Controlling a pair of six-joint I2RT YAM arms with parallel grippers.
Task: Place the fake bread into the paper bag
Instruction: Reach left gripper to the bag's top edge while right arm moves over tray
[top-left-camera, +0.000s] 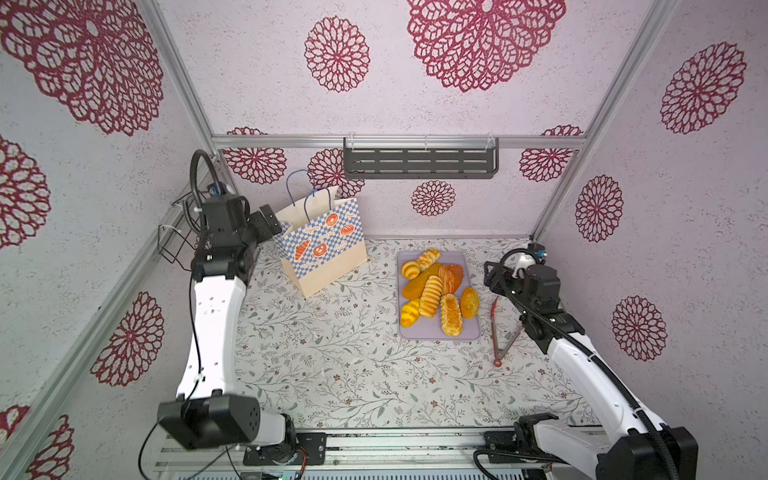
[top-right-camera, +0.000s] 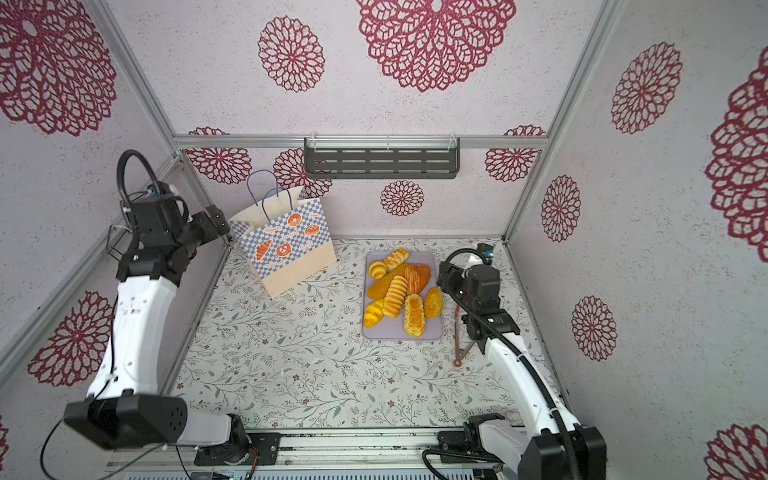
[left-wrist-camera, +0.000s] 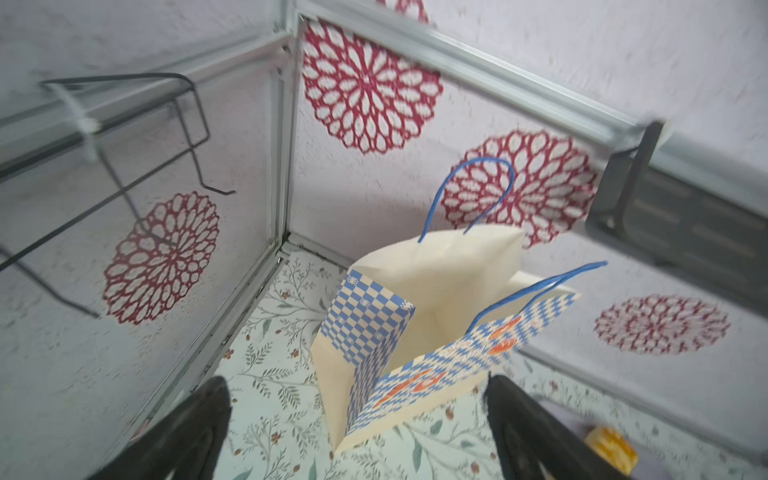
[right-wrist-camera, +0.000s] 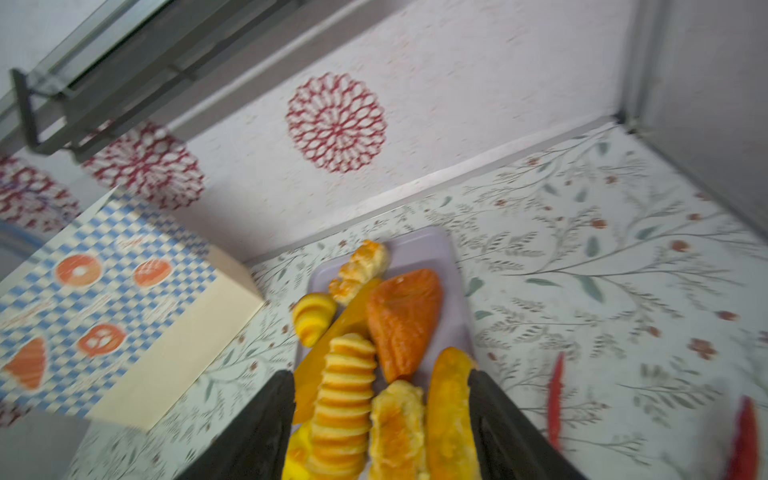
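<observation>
The fake bread (top-left-camera: 431, 296) is seen as glossy and smooth, plastic-like. The paper bag (top-left-camera: 328, 257) is made of matt printed paper, with cord handles. A smooth matt finish is shown by the lilac tray (top-left-camera: 417, 330); dark matt metal is seen in the shelf (top-left-camera: 419, 164).

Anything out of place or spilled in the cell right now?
Nothing spilled or damaged. The paper bag stands upright, mouth open, but turned askew to the edges of the table. The fake bread is all heaped on the lilac tray, pieces overlapping. A pair of red tongs lies beside the tray.
</observation>
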